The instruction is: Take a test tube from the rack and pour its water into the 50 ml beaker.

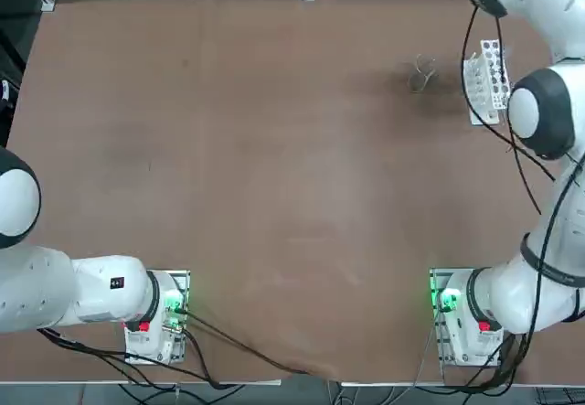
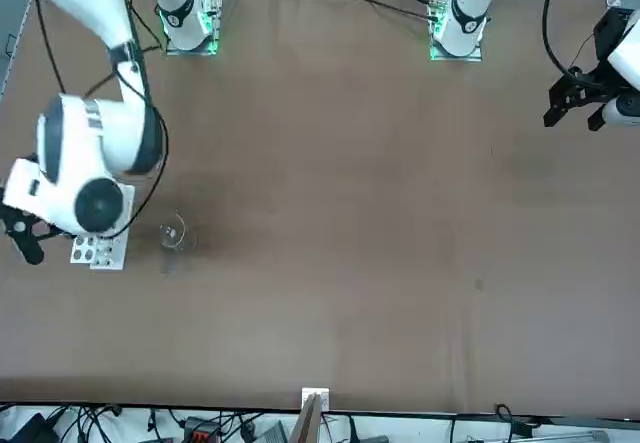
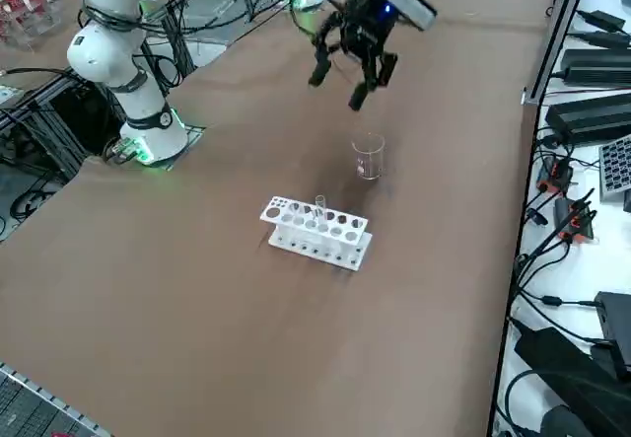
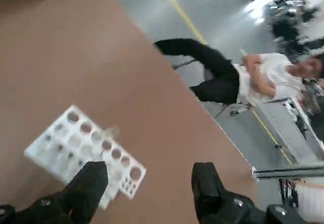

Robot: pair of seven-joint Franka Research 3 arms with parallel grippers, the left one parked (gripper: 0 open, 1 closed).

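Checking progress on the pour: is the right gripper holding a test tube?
No: the right gripper hangs open and empty above the table, while the test tube stands in the rack.

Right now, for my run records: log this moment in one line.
right claw: open, above table | test tube: in rack | beaker: beside rack

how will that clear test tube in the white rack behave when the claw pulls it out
The test tube looks like thin, smooth glass, so probably slippery and fragile under a hard squeeze. Standing upright in the rack, it should lift straight out. The open right claw hangs above the table, empty.
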